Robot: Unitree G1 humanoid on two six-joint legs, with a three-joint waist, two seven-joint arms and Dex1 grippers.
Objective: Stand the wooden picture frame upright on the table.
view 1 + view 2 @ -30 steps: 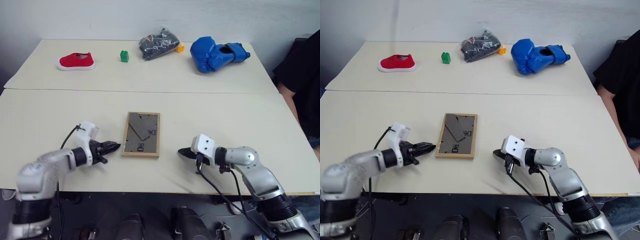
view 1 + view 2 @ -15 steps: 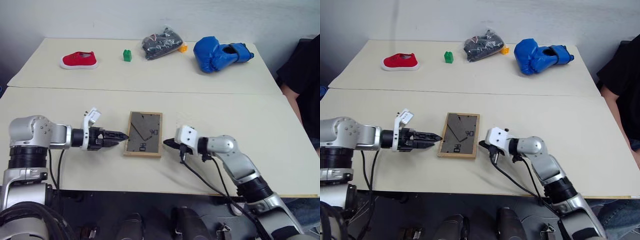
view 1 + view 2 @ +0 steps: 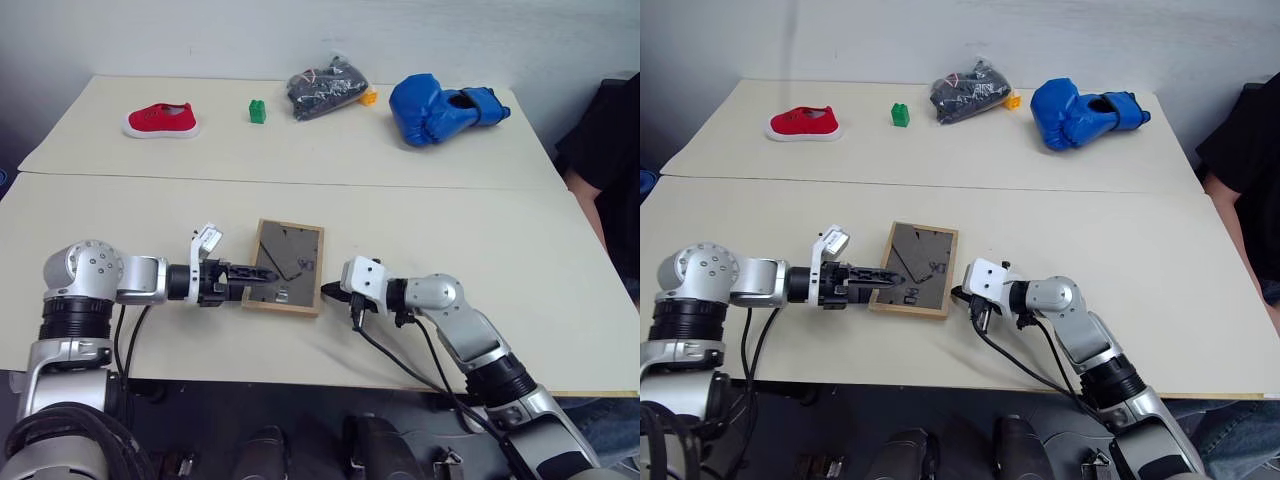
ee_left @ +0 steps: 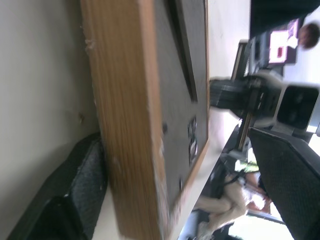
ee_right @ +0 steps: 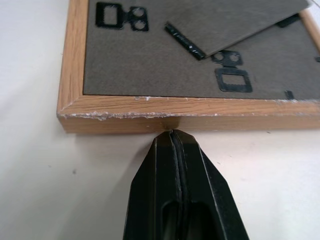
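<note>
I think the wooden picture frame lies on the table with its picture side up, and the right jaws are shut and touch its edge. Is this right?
Not quite. The wooden picture frame lies on the table back side up: the right wrist view shows its dark back panel, clips and fold-out stand. The rest holds: the right gripper, jaws shut, touches the frame's edge.

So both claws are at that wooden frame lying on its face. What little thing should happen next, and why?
Probably the left gripper should close on the frame's edge. The wooden picture frame lies back-up on the table; one left finger sits under its rim, the other above. The shut right gripper touches the opposite edge, bracing it.
</note>
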